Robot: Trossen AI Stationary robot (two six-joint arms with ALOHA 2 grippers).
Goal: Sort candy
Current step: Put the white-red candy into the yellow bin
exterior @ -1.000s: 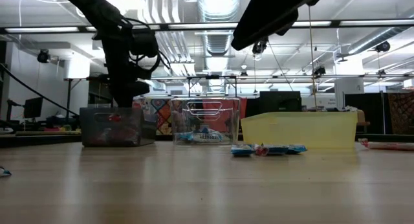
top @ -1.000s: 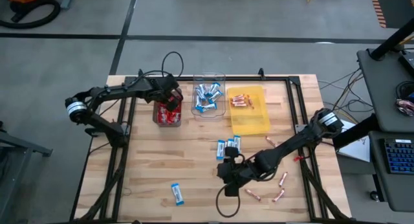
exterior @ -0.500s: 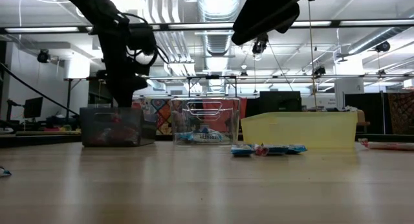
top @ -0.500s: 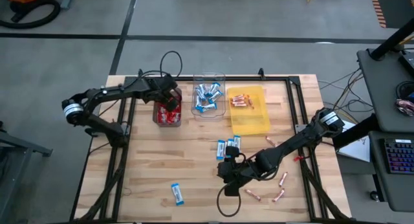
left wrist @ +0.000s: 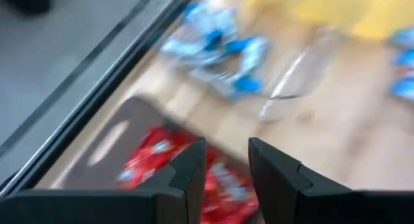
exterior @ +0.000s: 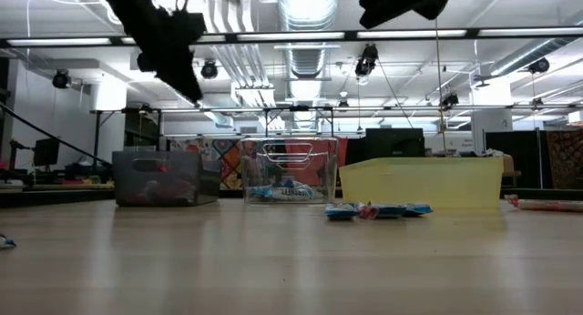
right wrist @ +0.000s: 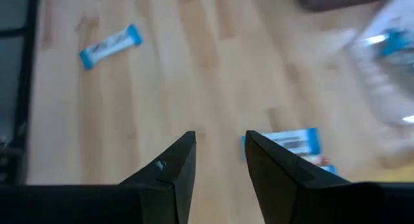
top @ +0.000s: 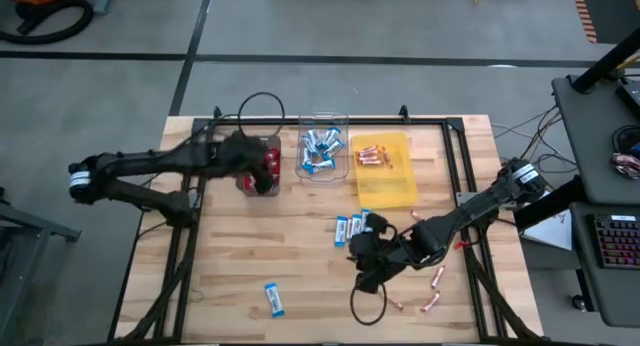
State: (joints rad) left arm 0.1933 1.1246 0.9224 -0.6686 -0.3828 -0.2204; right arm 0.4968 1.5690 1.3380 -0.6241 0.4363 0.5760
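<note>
My left gripper [top: 267, 178] [left wrist: 226, 146] hangs open above the dark tray [top: 262, 139], with nothing between its fingers; crinkly red packets [left wrist: 162, 162] lie in that tray below it. My right gripper [top: 358, 251] [right wrist: 220, 136] hovers open over the table, just near of a small cluster of blue-and-white bars [top: 355, 226], one of which [right wrist: 288, 143] lies on the wood beside its finger. A lone blue bar [top: 273, 299] lies near the front edge. Pinkish-copper sticks [top: 435, 278] lie scattered at the near right.
A clear tray [top: 322, 151] holding blue bars and a yellow tray [top: 385, 171] holding copper sticks stand in a row with the dark tray at the table's far side. A black frame [top: 465, 176] runs around the table. Bare wood lies at the near left.
My left gripper has risen out of the dark tray and drawn back toward the near side, the arm swinging outward. My right gripper has lifted from the table and shifted slightly toward the far right, rolling a little. No candy on the table has moved.
</note>
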